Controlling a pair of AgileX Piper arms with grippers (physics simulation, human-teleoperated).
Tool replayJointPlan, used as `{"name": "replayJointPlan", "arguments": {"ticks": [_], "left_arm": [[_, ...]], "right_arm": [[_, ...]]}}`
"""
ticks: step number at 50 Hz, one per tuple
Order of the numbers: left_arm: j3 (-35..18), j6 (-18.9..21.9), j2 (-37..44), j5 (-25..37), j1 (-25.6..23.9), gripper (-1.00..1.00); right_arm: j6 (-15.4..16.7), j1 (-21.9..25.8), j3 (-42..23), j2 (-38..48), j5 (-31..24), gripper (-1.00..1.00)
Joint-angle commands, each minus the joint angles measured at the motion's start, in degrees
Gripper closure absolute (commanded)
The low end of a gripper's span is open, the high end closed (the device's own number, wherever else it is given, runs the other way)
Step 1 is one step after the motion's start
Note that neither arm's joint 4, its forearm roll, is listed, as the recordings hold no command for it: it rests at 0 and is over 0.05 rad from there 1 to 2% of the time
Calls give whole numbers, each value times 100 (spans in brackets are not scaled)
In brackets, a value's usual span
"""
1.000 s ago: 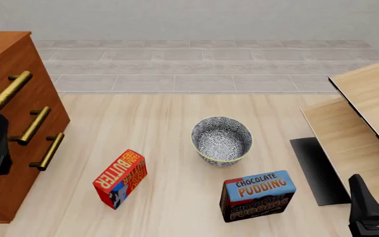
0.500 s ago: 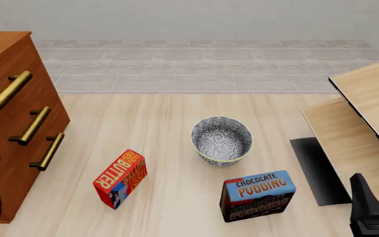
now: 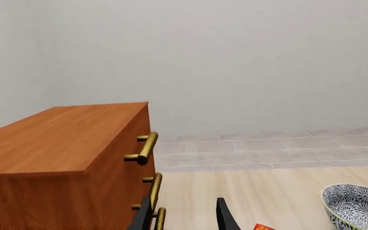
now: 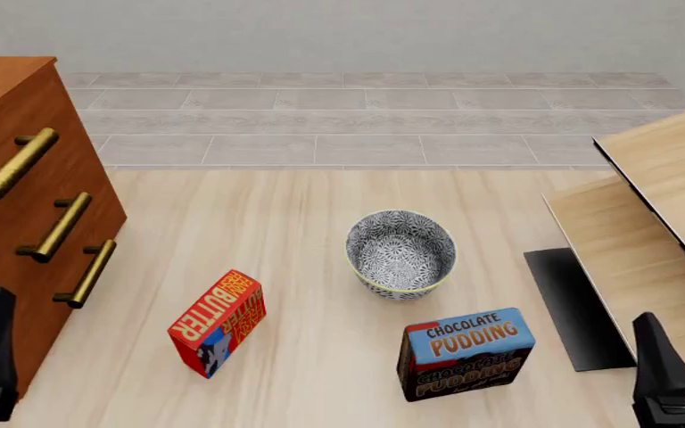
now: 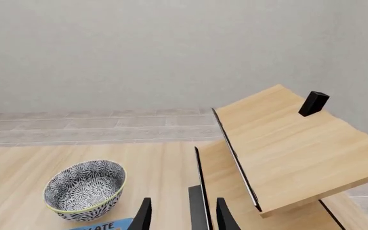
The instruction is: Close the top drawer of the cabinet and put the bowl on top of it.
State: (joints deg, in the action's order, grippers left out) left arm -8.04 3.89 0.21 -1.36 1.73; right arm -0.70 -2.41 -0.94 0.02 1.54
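The patterned bowl (image 4: 401,252), seemingly rigid, slick and breakable, sits upright at the butter box's (image 4: 217,323) two o'clock, its thin rim the likeliest hold for either empty, part-open gripper.

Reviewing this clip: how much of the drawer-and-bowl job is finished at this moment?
The top drawer looks flush with the two below it on the cabinet, so closing appears done. Nothing is in hand: the left gripper and right gripper are both open and empty, low at the near edge. Left to do: the bowl sits on the table, and the cabinet top is bare.
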Motion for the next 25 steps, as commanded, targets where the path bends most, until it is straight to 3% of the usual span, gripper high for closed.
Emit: {"name": "replayJointPlan", "arguments": {"ticks": [1,10,19,25], "left_arm": [[25,68,-21,64,-22,-100],[-102,140,-21,164,-141,-100],[-358,84,-20,626,-325,-100],[-628,271,-19,972,-503,-100]], "right_arm": [[-9,0,8,0,12,-100],[-36,-9,-17,0,-10,-100],[-41,5,-21,0,-21,-100],[-33,22,-24,0,-32,-100]]}}
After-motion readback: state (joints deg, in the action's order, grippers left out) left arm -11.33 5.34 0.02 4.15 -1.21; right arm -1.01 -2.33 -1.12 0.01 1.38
